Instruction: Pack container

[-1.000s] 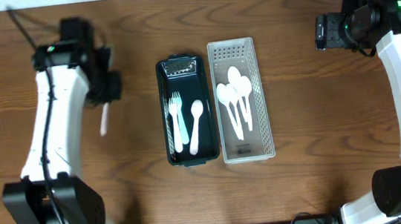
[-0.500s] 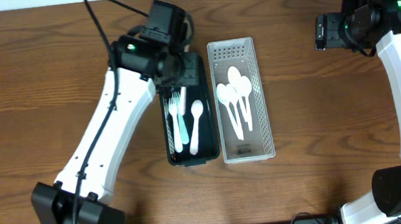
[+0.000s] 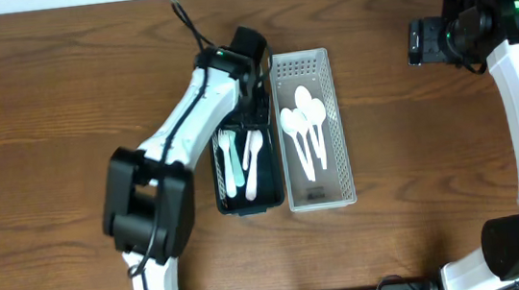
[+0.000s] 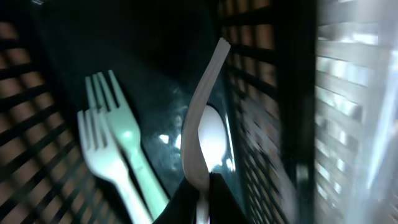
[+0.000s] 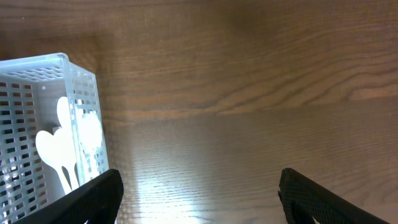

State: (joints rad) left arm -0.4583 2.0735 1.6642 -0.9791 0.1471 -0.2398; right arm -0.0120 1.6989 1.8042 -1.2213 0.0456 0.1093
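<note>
A black mesh basket (image 3: 246,207) holds two forks (image 3: 229,158), one white and one pale green, and a white spoon (image 3: 253,157). The white basket (image 3: 321,201) beside it on the right holds several white spoons (image 3: 304,126). My left gripper (image 3: 254,92) is low over the black basket's far end, shut on a white plastic utensil. In the left wrist view that utensil (image 4: 208,87) points into the basket above the forks (image 4: 118,137) and spoon (image 4: 212,140), with the gripper (image 4: 202,202) shut on it. My right gripper (image 5: 208,199) is open and empty over bare table.
The right arm (image 3: 441,37) hovers at the back right, away from both baskets. The white basket's corner (image 5: 37,81) shows at the left of the right wrist view. Wood table (image 3: 419,196) surrounds the baskets.
My left arm has swung from the far left of the table to the right, carrying the white utensil, and now lowers it into the black basket. The right arm has not moved.
</note>
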